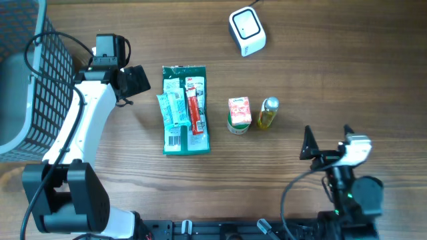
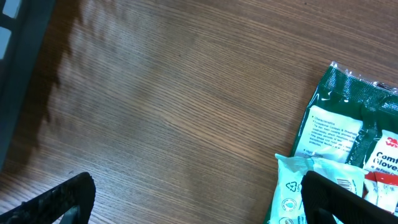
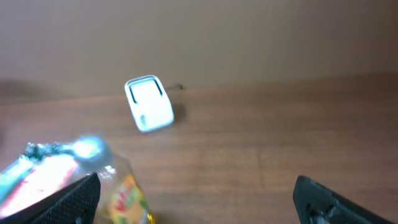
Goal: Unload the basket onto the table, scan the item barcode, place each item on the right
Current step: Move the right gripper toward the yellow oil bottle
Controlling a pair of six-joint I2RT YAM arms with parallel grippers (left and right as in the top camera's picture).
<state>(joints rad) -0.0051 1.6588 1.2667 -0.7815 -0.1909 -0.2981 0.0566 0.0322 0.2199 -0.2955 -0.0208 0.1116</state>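
1. Green packet lies on the counter, long axis pointing away from the robot.
2. Left tool, wide open, sits just beside it; right tool, open too, well apart.

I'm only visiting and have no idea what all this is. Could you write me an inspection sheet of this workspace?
Surface: brown wooden table, bare wood between items.
Job's things: white box-shaped barcode scanner at the far side; flat green plastic packet with smaller sachets lying on it; small pink carton; little yellow bottle with a silver cap.
Clutter: nothing seen.
Grippers: left gripper open and empty, beside the green packet; right gripper open and empty, facing the scanner.
Cables: black cables looping at both arms.
Surroundings: grey mesh basket beside the left arm.
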